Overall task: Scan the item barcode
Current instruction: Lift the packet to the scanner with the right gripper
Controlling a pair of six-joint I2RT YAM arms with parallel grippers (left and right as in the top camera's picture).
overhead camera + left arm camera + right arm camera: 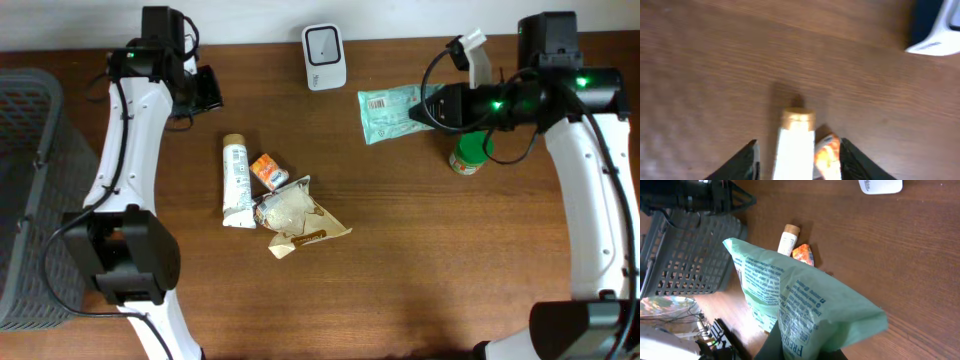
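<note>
Brown wooden tabletop (420, 260) fills the work area; I take twelve o'clock as its far edge. At the far left sits a grey basket (30, 180). Next along, the left gripper (207, 88) hangs over bare wood, jaws parted about halfway and empty. The tube (236, 180), orange sachet (269, 171) and crumpled clear bag (295, 215) lie on the table at its five o'clock, none touched. Past the middle, the white scanner (325, 55) stands at the far edge.

The green packet (392, 112) is the item in hand. The right gripper (420, 112) is clamped tight on its right-hand end, so the packet juts from the jaws toward nine o'clock. Its long axis runs three-to-nine, and its white barcode label (380, 101) faces up near the free end. A green-lidded jar (468, 158) stands at that gripper's five o'clock.

From the packet the scanner lies at about ten o'clock, near but apart. I judge the right arm, much the nearer, should carry the label that way and turn it toward the scanner's window.
</note>
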